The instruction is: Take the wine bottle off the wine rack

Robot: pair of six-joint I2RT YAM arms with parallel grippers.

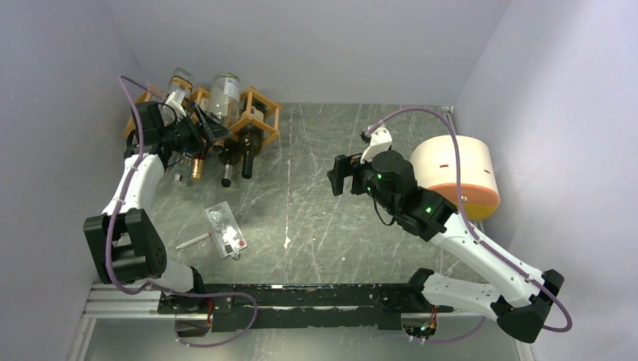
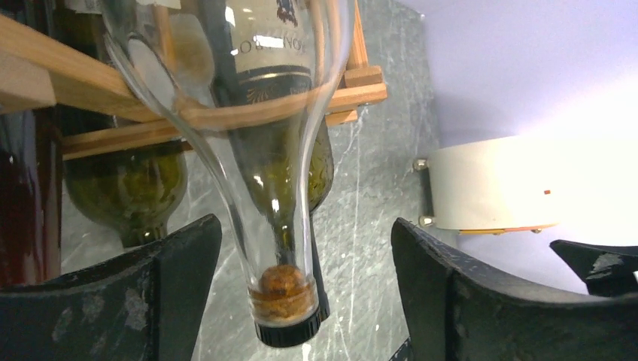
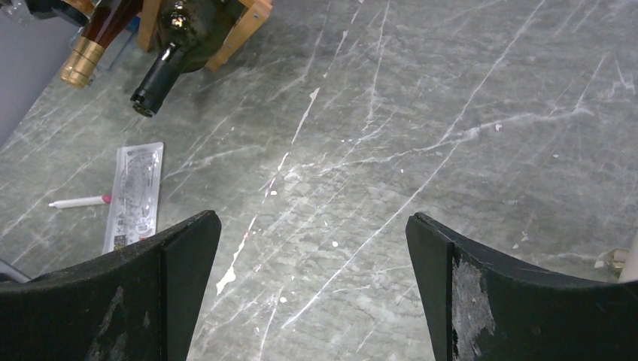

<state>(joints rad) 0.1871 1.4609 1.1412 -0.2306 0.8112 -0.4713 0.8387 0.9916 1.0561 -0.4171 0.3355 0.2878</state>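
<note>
The orange-brown wooden wine rack (image 1: pixel 259 113) stands at the far left and holds several bottles with their necks pointing toward me. My left gripper (image 1: pixel 208 129) is open at the rack's front. In the left wrist view the neck of a clear bottle (image 2: pixel 226 120), with a cork and a black cap (image 2: pixel 284 297), hangs between the left gripper's (image 2: pixel 305 226) spread fingers (image 2: pixel 158 293) without touching them. A dark green bottle (image 2: pixel 297 169) lies behind it in the rack (image 2: pixel 90 90). My right gripper (image 1: pixel 340 174) is open and empty over mid-table, also seen in the right wrist view (image 3: pixel 312 218).
A cream and orange cylinder (image 1: pixel 455 177) sits at the right behind the right arm. A clear plastic package (image 1: pixel 224 229) and a white pen (image 1: pixel 194 241) lie on the table near the left arm. Dark and gold-foil bottle necks (image 1: pixel 226 169) stick out of the rack.
</note>
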